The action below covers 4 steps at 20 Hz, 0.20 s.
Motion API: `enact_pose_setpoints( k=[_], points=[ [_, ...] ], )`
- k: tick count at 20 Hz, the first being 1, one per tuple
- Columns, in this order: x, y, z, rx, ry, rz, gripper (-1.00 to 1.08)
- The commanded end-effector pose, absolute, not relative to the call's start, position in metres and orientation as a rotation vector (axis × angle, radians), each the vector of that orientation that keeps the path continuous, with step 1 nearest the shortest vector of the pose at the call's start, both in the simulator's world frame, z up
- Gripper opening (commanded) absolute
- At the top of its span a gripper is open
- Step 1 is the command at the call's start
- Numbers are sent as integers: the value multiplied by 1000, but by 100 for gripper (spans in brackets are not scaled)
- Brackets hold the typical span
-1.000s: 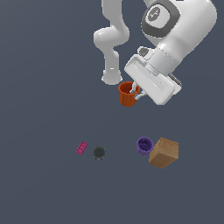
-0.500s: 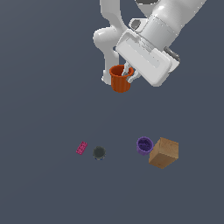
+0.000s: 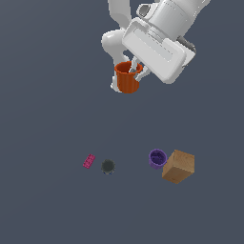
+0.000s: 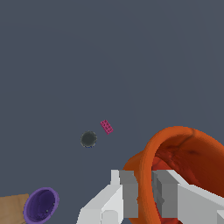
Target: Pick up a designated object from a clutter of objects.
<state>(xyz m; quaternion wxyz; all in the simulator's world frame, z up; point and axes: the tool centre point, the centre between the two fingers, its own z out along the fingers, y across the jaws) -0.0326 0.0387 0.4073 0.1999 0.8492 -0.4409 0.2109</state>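
Observation:
The orange-red ribbed cup (image 3: 127, 78) hangs high above the floor, held by its rim in my gripper (image 3: 135, 70). In the wrist view the cup (image 4: 183, 153) fills the near corner, and my gripper (image 4: 144, 192) is shut on its wall, one finger (image 4: 128, 192) outside and one inside. The rest of the clutter lies far below: a purple cup (image 3: 157, 158), a tan box (image 3: 178, 166), a small dark round cup (image 3: 108, 166) and a tiny pink studded brick (image 3: 88, 161).
The purple cup (image 4: 41, 204) stands right beside the tan box (image 4: 11, 210). The dark cup (image 4: 89, 139) and the pink brick (image 4: 106, 127) lie close together, apart from those two. The arm's white body (image 3: 159, 38) looms over the orange-red cup.
The gripper has risen with the orange-red cup in it, moving up and toward the exterior view's left. The items on the floor have not moved.

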Motion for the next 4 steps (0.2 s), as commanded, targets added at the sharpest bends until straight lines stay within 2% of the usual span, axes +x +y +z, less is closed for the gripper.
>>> enact_pose_setpoints(
  k=[1,4],
  points=[
    [-32,39,408,2375,-1231,591,-100],
    [-32,41,405,2375,-1231,591,-100]
  ],
)
